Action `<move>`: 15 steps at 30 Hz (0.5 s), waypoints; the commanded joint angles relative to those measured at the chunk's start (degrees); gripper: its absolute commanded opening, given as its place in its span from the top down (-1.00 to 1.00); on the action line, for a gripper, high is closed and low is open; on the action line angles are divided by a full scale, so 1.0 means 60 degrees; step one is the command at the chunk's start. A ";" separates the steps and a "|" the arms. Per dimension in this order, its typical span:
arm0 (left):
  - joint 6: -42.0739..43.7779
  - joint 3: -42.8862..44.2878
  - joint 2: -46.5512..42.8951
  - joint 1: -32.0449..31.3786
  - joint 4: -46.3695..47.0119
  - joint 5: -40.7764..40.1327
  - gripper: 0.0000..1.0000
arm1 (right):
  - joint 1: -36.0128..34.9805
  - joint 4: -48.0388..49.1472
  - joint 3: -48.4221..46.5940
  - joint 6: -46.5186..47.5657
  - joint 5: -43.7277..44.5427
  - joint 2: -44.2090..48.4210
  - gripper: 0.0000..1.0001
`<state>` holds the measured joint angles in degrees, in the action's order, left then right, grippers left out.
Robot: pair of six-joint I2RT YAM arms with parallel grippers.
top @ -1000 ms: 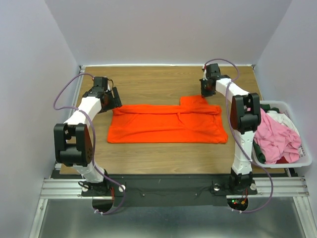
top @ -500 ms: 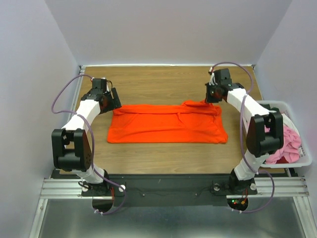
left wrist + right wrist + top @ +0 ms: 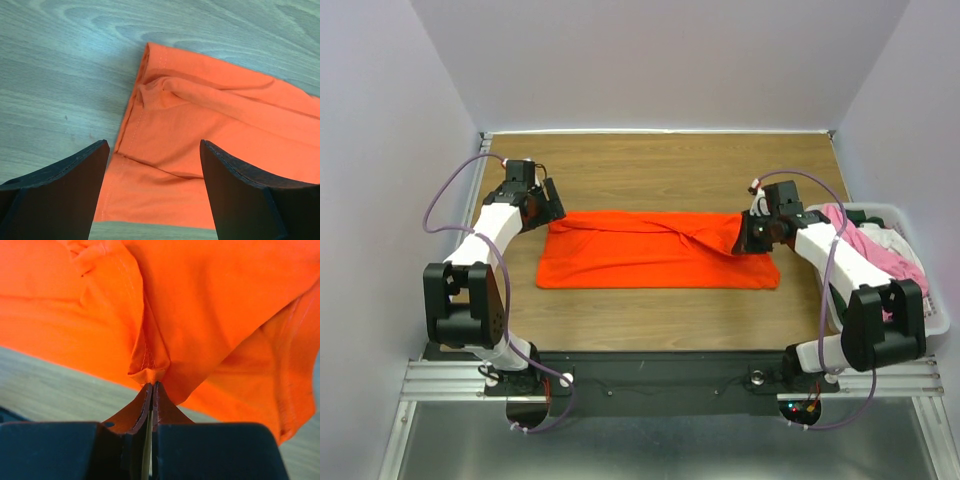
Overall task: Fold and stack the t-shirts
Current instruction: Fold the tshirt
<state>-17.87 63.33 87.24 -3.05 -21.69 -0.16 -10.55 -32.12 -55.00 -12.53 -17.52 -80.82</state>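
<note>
Now | shirt (image 3: 655, 250): orange, part-folded band lying flat across mid table (image 3: 650, 165) | handling: looks light, soft, limp; likely sags and drags when lifted | hold: hems and corners; both ends at once | right gripper (image 3: 151, 387): clamped on a bunched fold at right end | left gripper (image 3: 154, 150): jaws spread; over left end; empty

- right hand (image 3: 750, 237) now sits at right end of orange t-shirt (image 3: 640, 262), no longer at far desk edge
- sleeve flap that stuck out far side now pulled across shirt body
- right elbow now swung over bin (image 3: 939, 324)
</note>
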 commanded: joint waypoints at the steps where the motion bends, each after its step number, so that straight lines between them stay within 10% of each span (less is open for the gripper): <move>1: -0.0142 -0.0125 -0.0390 -0.0048 0.0085 0.0273 -0.70 | -0.0059 -0.0213 0.0494 -0.0400 -0.0523 0.0607 0.87; 8: -0.0215 -0.0301 -0.0375 -0.0048 0.0129 0.0320 -0.70 | -0.0059 -0.0374 0.1359 -0.0796 -0.0669 0.0608 0.57; 15: -0.0362 -0.0462 -0.0375 -0.0048 0.0216 0.0189 -0.70 | -0.0059 -0.0842 0.1054 -0.0709 -0.0553 0.1163 -0.19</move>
<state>-19.07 61.17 87.24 -3.05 -21.39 1.32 -10.59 -35.46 -45.93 -17.04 -20.67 -77.34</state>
